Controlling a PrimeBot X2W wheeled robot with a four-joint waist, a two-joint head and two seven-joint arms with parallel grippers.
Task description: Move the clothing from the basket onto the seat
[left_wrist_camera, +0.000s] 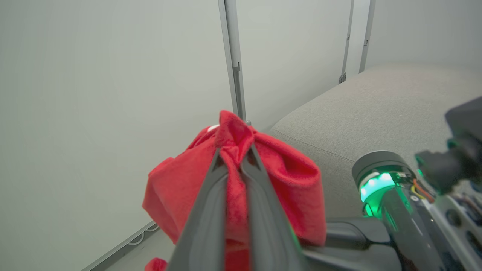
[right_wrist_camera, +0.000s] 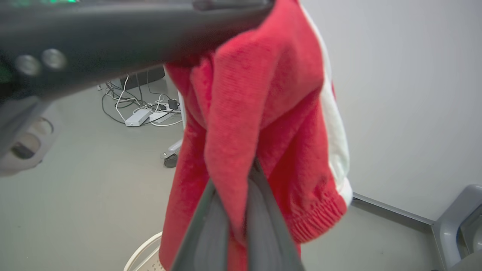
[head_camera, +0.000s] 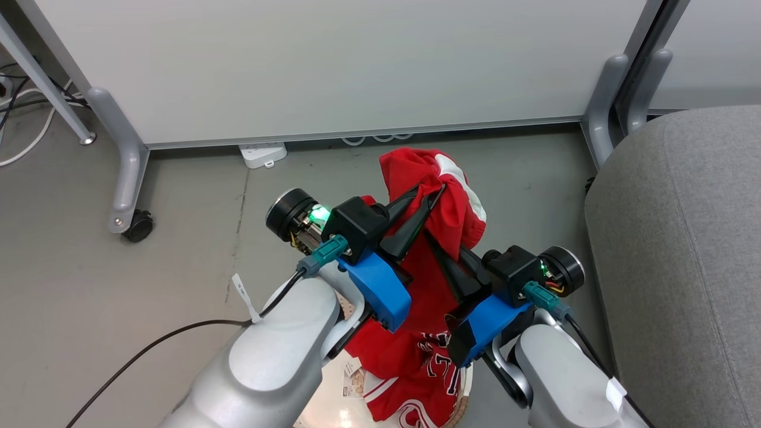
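Item 1. Striped garment (head_camera: 455, 199): red knit with a white stripe, bunched and held up above the floor (head_camera: 178, 267), clear of the seat. In the head view its lower part runs behind both pincers, and we cannot tell where it ends and the jersey begins.

Item 2. Left pincer (head_camera: 431, 191): clamped on a fold at the garment's top. In its wrist view (left_wrist_camera: 234, 152) we see red cloth squeezed between the two fingers.

Item 3. Right pincer (head_camera: 446, 261): lower on the same garment, tips buried in cloth. In its wrist view (right_wrist_camera: 235, 180) the fingers are closed around a hanging fold. A blurred dark finger of the other arm crosses the top of that view.

Item 4. Jersey (head_camera: 410, 356): red with white trim, lying in the basket. Its lettering is partly covered and we cannot read it.

Item 5. Basket (head_camera: 327, 404): cream, mostly hidden by the forearms and cut off by the bottom edge.

Item 6. Seat (head_camera: 678, 238): grey, at the right, cut off by the frame, with nothing lying on its visible part.

Item 7. Panel (head_camera: 357, 59): pale, behind.
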